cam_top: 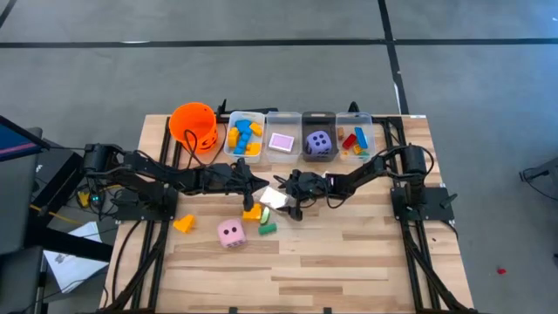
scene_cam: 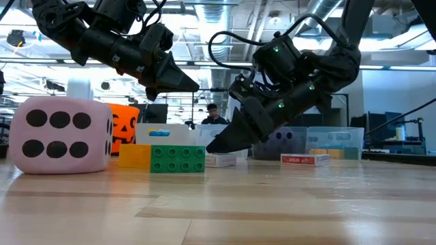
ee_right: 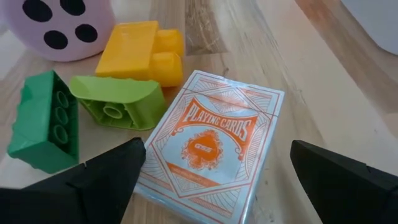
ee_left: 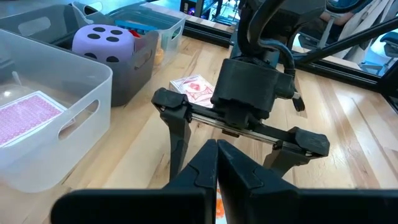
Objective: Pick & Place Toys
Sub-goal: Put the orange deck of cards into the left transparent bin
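Observation:
A card pack with an orange print (ee_right: 211, 149) lies flat on the table, also seen from above (cam_top: 273, 199). My right gripper (ee_right: 217, 186) is open and low over it, one finger on either side and neither touching. Close by lie a yellow block (ee_right: 143, 56), a light green block (ee_right: 115, 102) and a dark green block (ee_right: 43, 124). The pink die (cam_top: 231, 232) rests nearer the table's near edge. My left gripper (cam_top: 261, 181) hangs shut above the table, just left of the right one, holding nothing. A red card pack (ee_left: 196, 87) lies beyond the right gripper.
Along the far edge stand an orange bucket (cam_top: 193, 125) and a row of bins: one with blue and yellow blocks (cam_top: 245, 135), one with pink cards (cam_top: 283, 139), a dark one with the purple die (cam_top: 320, 142), one with mixed blocks (cam_top: 355, 139). An orange block (cam_top: 184, 224) lies at the left.

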Robot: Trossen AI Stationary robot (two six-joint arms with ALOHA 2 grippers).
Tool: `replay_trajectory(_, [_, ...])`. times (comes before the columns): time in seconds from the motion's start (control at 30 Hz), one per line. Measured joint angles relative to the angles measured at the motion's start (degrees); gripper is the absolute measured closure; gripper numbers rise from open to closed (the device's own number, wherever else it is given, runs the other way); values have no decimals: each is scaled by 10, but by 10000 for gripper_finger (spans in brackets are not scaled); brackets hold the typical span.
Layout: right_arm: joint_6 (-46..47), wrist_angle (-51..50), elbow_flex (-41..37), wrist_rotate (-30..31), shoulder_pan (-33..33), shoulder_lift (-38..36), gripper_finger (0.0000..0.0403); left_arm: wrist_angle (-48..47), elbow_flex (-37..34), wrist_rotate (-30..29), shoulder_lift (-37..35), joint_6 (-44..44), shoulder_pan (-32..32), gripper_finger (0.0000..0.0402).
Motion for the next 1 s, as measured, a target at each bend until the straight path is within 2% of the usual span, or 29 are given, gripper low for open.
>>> replay_trajectory(0.4, [17, 11, 0, 4, 27, -2, 3, 0, 0, 0, 0, 0, 0, 399])
replay_trajectory(0.7, [13, 4, 0, 117, 44, 0, 3, 0, 0, 0, 0, 0, 0, 399])
replay_trajectory(1.0, [30, -8, 0, 122, 41, 0, 3, 0, 0, 1, 0, 0, 0, 399])
